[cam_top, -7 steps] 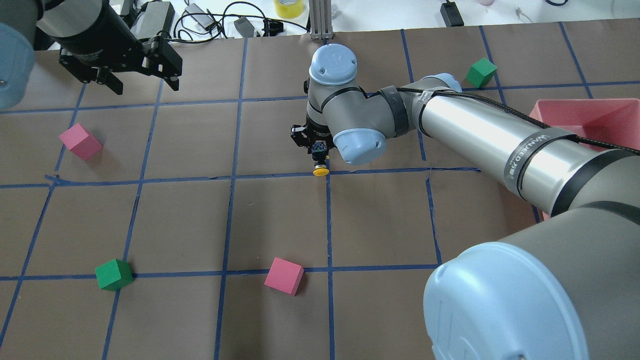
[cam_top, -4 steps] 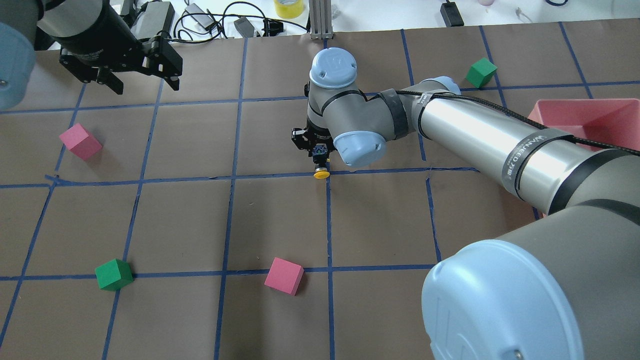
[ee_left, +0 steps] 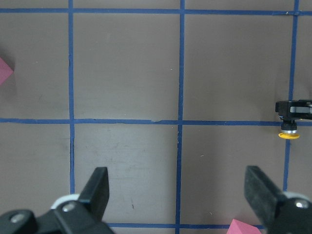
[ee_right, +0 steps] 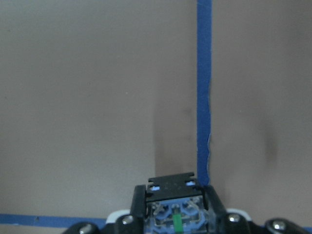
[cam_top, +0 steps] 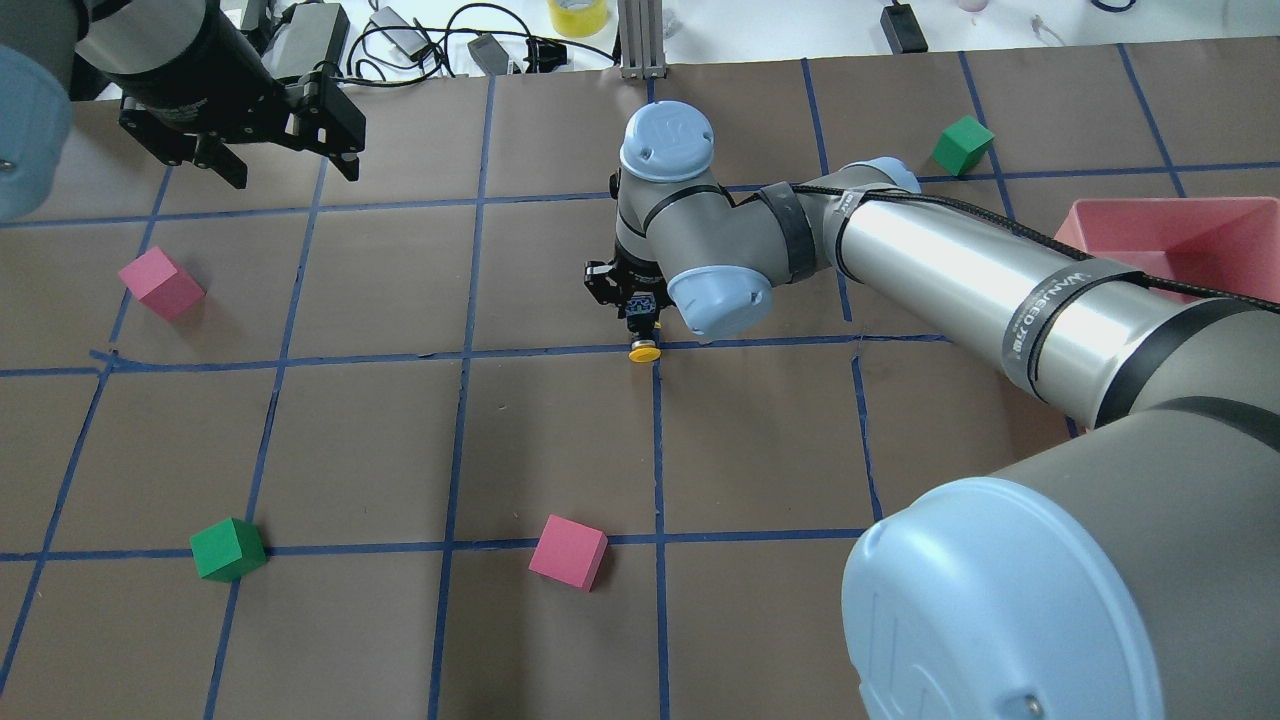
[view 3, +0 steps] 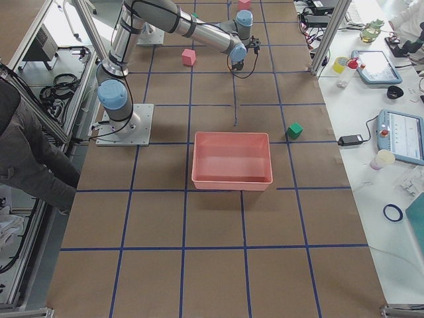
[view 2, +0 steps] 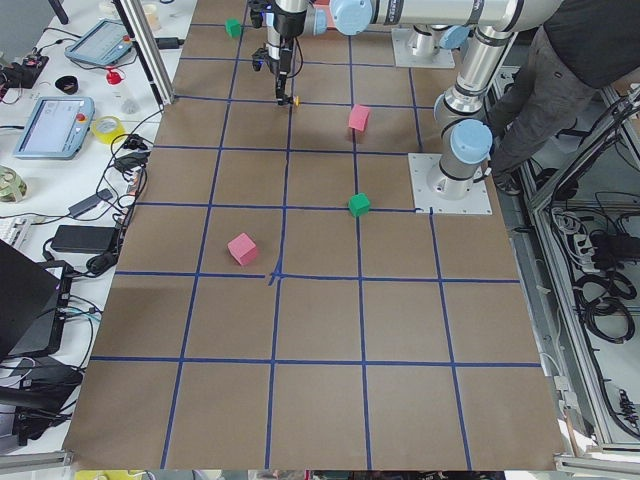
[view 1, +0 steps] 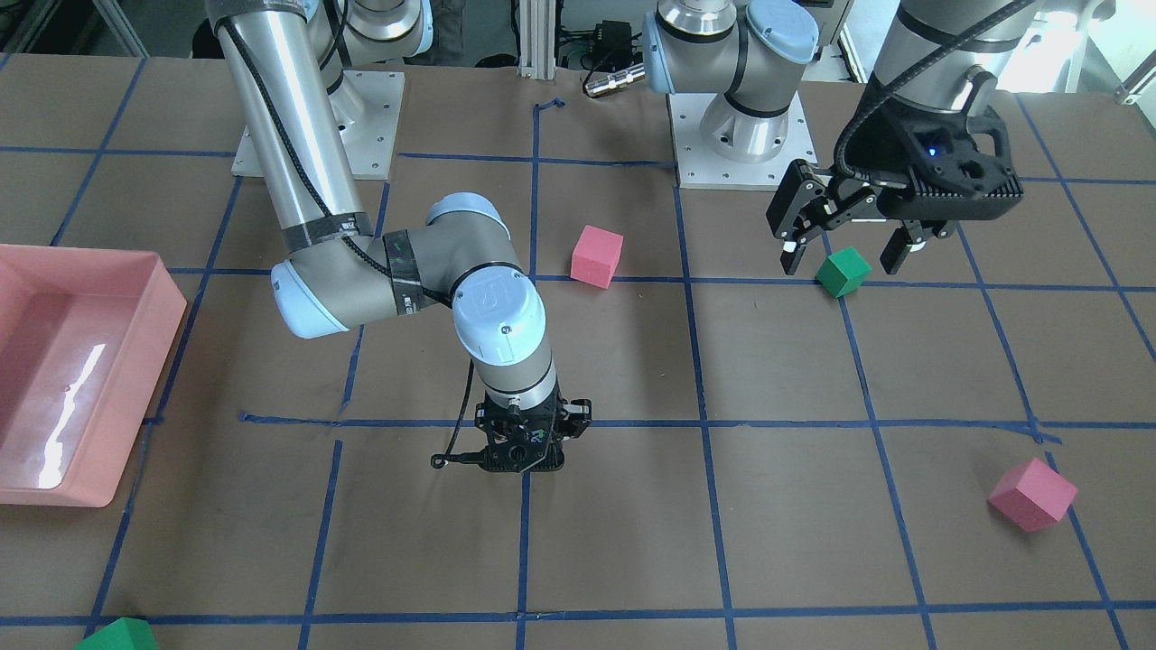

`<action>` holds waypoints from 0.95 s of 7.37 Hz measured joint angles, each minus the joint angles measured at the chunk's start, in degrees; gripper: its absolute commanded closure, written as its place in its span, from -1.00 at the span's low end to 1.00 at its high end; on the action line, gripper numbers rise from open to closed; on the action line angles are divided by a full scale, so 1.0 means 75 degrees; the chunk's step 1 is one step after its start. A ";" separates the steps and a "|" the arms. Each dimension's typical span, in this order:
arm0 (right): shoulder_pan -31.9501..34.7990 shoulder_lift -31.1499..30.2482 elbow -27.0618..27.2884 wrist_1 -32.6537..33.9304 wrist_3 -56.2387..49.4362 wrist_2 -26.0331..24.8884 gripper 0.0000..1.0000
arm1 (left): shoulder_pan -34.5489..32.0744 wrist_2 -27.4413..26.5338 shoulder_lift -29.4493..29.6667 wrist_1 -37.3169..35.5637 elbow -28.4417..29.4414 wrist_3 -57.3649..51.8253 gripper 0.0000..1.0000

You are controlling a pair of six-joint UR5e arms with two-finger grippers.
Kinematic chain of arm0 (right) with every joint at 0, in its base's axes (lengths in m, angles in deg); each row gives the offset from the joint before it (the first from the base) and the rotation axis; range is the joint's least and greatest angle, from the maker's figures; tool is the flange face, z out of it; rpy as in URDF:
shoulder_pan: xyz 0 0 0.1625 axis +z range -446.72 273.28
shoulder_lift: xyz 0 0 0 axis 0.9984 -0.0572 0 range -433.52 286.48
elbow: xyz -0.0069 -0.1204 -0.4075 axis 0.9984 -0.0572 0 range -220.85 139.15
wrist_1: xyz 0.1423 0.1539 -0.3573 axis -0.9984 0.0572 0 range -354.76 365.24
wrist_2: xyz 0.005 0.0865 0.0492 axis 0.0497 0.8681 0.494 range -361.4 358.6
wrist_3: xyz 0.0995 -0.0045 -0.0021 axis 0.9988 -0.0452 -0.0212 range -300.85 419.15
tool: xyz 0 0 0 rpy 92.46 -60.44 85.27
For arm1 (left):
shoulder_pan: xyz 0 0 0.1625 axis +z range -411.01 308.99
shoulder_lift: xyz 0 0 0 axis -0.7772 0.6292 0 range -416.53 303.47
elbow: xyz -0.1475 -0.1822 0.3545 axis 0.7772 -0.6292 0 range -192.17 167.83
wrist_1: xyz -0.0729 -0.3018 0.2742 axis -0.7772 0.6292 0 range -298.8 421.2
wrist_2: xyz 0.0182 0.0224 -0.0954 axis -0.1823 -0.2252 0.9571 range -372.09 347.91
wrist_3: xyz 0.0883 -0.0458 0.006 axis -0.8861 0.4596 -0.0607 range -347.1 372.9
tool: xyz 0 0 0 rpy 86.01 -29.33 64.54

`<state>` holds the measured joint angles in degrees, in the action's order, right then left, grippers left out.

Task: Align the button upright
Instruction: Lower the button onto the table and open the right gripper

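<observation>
From across the table you see the right gripper (view 1: 526, 462) pointing straight down over a crossing of blue tape lines (view 1: 632, 422), with whatever it carries hidden beneath it. The left gripper (view 1: 841, 264) hangs spread wide high over the table. From overhead you find the button (cam_top: 643, 350) clamped in the right gripper, yellow cap downward, right at that tape crossing; you cannot tell whether the cap touches the table (cam_top: 400, 430). The left gripper sits well apart at the back left, fingers spread and holding nothing. In both side views the button is too small for you to judge. Your left wrist camera shows its own fingers (ee_left: 96, 192) wide apart and the button at the right edge, its cap lowest in that view. Your right wrist camera looks down on the button, terminal end toward the lens, pinched between the jaws.
</observation>
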<state>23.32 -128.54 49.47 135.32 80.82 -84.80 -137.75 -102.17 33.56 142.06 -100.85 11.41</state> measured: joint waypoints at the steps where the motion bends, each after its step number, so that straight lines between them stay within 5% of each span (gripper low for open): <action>1: 0.0000 -0.0001 0.0028 0.0000 0.0003 0.0006 0.41 | 0.0000 0.0000 0.0003 0.0000 -0.0003 0.0000 -1.00; 2: 0.0000 -0.0006 0.0052 0.0003 0.0007 0.0010 0.03 | -0.0004 0.0005 0.0011 -0.0001 -0.0007 0.0000 -1.00; 7: 0.0000 -0.0024 0.0083 0.0000 0.0019 0.0060 -0.50 | -0.0010 0.0001 0.0022 0.0007 -0.0022 0.0002 -1.00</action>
<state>23.32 -128.72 50.09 135.32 80.96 -84.36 -137.83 -102.16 33.73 142.12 -101.01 11.43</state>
